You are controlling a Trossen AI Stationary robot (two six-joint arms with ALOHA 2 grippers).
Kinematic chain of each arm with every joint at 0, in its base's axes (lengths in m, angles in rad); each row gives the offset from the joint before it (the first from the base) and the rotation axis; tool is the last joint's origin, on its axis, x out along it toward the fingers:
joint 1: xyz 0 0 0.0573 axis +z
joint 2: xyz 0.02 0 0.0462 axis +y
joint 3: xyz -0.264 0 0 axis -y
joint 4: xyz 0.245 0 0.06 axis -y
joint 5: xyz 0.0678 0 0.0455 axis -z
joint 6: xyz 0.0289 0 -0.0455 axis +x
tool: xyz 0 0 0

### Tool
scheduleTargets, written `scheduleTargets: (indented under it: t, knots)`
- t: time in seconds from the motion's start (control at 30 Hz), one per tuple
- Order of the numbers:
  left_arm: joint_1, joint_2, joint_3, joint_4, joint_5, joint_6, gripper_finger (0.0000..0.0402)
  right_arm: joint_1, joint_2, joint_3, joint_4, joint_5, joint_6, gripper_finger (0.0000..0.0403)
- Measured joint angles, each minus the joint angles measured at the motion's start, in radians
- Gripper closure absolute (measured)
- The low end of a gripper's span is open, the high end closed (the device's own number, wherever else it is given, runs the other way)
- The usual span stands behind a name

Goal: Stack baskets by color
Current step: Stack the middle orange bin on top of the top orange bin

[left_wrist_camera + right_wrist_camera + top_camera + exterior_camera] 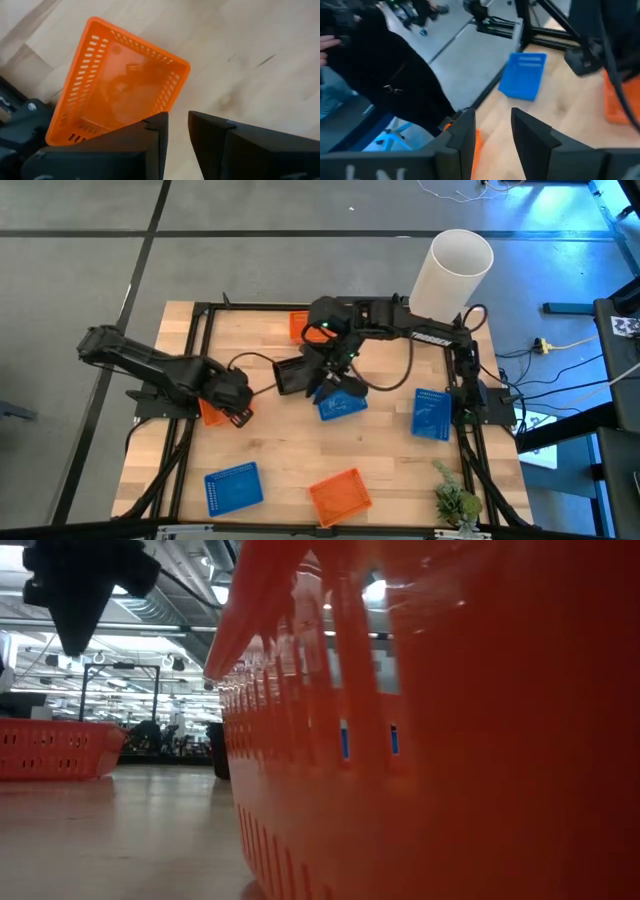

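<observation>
My left gripper [238, 402] points down over an orange basket [117, 85] that lies flat on the table's left side. Its fingers stand slightly apart [177, 135], above the basket's corner, with nothing between them. In the low view it hangs clear above that basket [55, 748]. My right gripper [330, 365] is raised over the table's middle, open and empty [492, 135]. Under it a black basket [295, 375] sits beside a blue basket [340, 402]. Other baskets lie apart: orange [298, 325] at the far edge, blue [432, 412] at the right, blue [232, 485] and orange [340, 495] near the front.
A tall white cylinder [455, 268] stands at the far right corner and a small green plant [455, 500] at the near right corner. A black frame [195, 360] runs around the table. A person in dark clothes [395, 75] shows beyond the table's edge.
</observation>
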Motion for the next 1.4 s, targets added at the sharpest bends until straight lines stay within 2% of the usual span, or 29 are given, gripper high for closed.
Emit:
scheduleTargets:
  t: [0.33, 0.53, 0.77, 0.93, 1.1, 1.2, 1.3, 1.4]
  knots:
    - [-0.007, 0.223, 0.0, 0.099, 0.02, 0.215, 0.0335, 0.002, -0.034, -0.001, -0.014, -0.023, -0.002, 0.0279]
    - [-0.006, 0.306, 0.0, 0.089, -0.021, 0.246, 0.0335, 0.002, -0.035, -0.001, -0.028, -0.022, -0.002, 0.0279]
    - [-0.006, 0.35, -0.008, 0.104, -0.016, 0.248, 0.0335, 0.002, -0.035, -0.001, -0.032, -0.021, -0.002, 0.0279]
    - [-0.006, 0.352, -0.079, 0.184, 0.009, 0.245, 0.0335, 0.002, -0.035, -0.001, -0.055, -0.021, -0.004, 0.0279]
    - [-0.006, 0.351, -0.134, 0.25, -0.007, 0.247, 0.0336, 0.002, -0.035, -0.001, -0.058, -0.021, -0.005, 0.0279]
    - [0.001, 0.352, -0.143, 0.246, -0.021, 0.245, 0.0358, 0.002, -0.035, -0.001, -0.058, -0.019, -0.006, 0.0279]
    - [0.018, 0.351, -0.141, 0.243, -0.044, 0.245, 0.0394, 0.0, -0.046, -0.003, -0.08, 0.036, -0.006, 0.0279]
    - [0.037, 0.337, -0.122, 0.216, -0.069, 0.269, 0.0399, -0.001, -0.071, -0.003, -0.105, 0.203, 0.002, 0.0279]
